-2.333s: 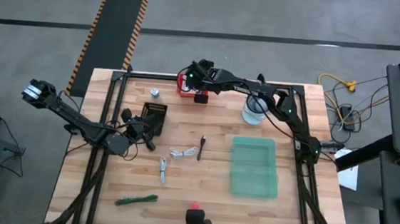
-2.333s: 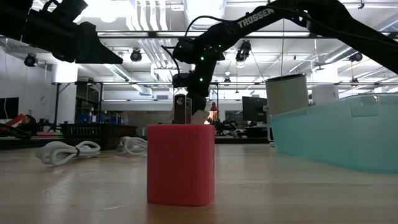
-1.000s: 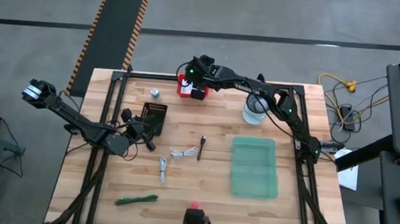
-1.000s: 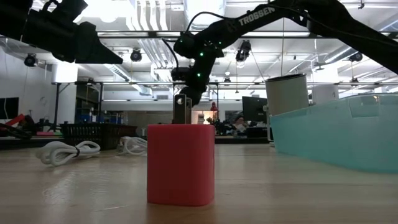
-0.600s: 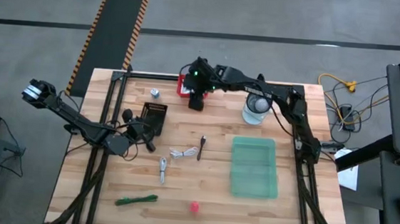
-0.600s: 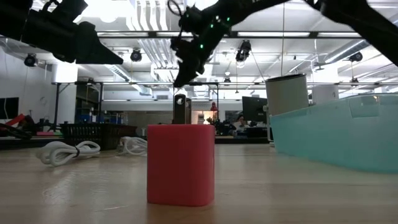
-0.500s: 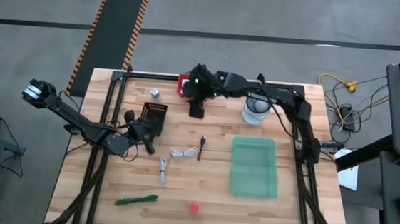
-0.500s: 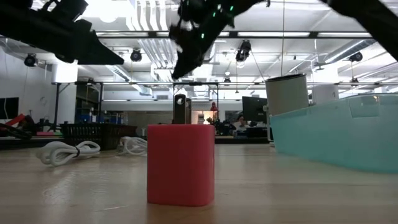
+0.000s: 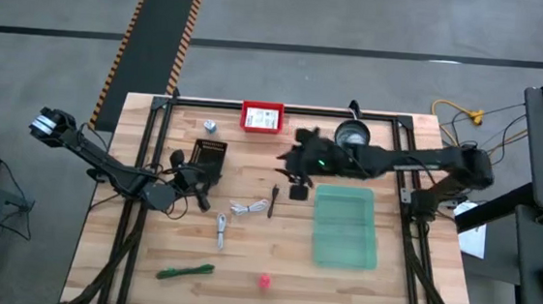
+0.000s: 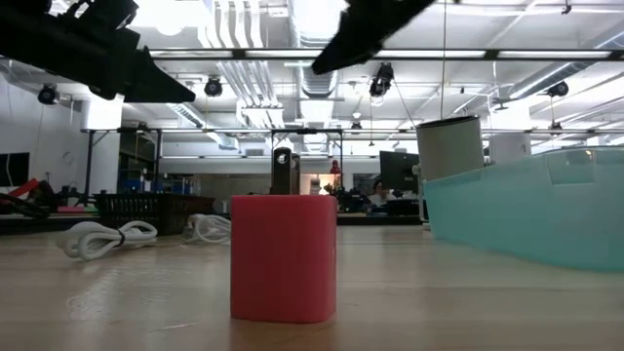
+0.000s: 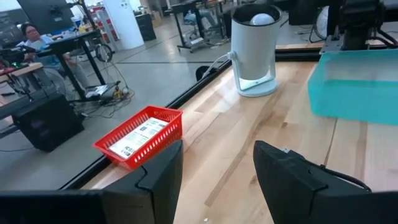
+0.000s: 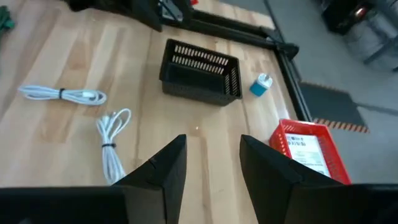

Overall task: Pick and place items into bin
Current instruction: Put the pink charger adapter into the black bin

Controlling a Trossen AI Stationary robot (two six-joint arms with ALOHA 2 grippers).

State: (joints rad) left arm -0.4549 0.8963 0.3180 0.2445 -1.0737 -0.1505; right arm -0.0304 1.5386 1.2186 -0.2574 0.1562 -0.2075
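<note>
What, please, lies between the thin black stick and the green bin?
Nothing visible on the table: bare wood separates the thin black stick from the green bin. The right pincer hangs above that gap; the white cable lies on the stick's other side.

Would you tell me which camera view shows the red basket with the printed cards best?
The left wrist view: the red basket sits close, cards legible inside, at the table's edge. The right wrist view catches it partly, at the picture's edge. The high view shows it small and whole. I cannot find it in the low view.
</note>
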